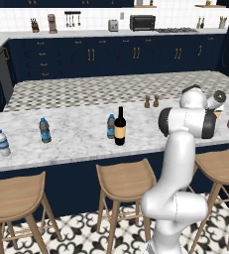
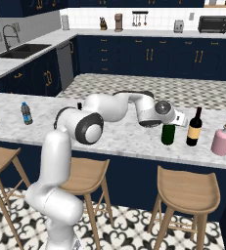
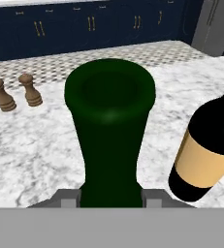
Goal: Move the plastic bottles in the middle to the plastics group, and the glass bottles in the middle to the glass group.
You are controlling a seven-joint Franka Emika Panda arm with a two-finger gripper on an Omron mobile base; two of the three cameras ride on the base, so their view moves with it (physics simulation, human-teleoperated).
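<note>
Green glass bottle sits clamped in my gripper, arm stretched level; one dark wine bottle at three o'clock, two pepper mills.

The hand grips the green bottle on the marble surface, just left of the dark wine bottle and pink object.

bottle labels plain, no readable text
</note>
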